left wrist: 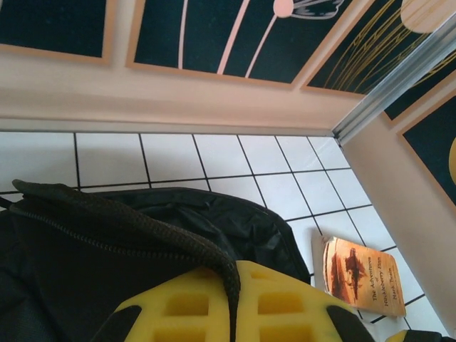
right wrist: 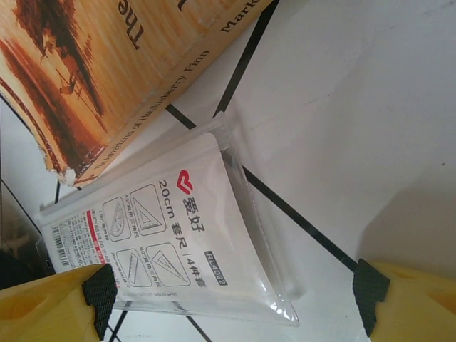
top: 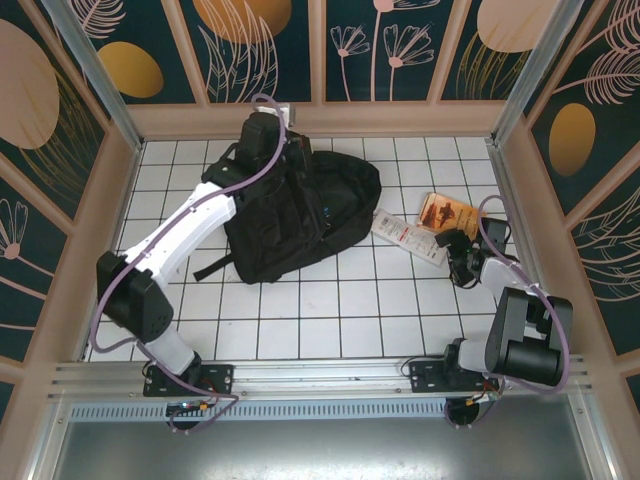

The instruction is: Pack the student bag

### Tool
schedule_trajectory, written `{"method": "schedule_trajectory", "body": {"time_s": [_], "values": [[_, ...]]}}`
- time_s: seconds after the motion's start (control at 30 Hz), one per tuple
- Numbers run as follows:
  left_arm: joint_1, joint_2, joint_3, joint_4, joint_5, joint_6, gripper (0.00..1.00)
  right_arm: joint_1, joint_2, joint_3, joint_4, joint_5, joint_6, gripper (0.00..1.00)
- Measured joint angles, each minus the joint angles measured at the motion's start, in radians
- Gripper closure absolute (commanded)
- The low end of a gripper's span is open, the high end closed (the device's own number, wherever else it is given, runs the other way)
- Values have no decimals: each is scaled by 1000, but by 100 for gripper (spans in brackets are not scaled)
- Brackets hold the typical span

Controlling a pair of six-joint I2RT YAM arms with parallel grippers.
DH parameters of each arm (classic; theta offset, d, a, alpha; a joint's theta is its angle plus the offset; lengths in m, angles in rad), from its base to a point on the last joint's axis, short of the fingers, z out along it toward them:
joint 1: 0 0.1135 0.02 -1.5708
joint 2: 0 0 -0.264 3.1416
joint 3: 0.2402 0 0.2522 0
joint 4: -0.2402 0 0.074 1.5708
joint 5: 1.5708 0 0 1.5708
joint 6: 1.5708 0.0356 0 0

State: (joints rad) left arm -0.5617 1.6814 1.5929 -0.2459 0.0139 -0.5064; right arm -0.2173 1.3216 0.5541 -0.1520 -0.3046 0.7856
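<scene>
White tiles cover the table (top: 330, 300). From above you see the backpack (top: 300, 215) lying toward the back left, with your left arm (top: 190, 225) reaching to its top end. A book (top: 447, 212) and a clear packet of rulers (top: 410, 237) lie on the tiles just to its right, and your right arm (top: 500, 300) is bent over them. Both are outside the backpack, so I judge most of the packing is not yet done. Whether anything is inside it, you cannot tell.

Your left wrist camera adds what the overhead view hides. The left gripper (left wrist: 231, 306) is closed, pinching the black zippered edge (left wrist: 178, 246) of the backpack's opening between its yellow fingers. The book lies beyond, near the side wall.

Your right wrist camera shows the right gripper (right wrist: 231, 306) with its jaws wide and holding nothing. The packet's lower end lies between them, and the book is just beside the packet. You can also read the packet's print here, which is too small from above.
</scene>
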Motion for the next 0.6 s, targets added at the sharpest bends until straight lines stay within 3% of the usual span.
{"method": "schedule_trajectory", "body": {"time_s": [0.23, 0.6], "values": [[0, 108, 73, 10, 38, -12, 100, 0, 49, 24, -17, -5, -34, 13], [0, 144, 76, 26, 82, -14, 100, -45, 153, 99, -98, -89, -74, 20]]}}
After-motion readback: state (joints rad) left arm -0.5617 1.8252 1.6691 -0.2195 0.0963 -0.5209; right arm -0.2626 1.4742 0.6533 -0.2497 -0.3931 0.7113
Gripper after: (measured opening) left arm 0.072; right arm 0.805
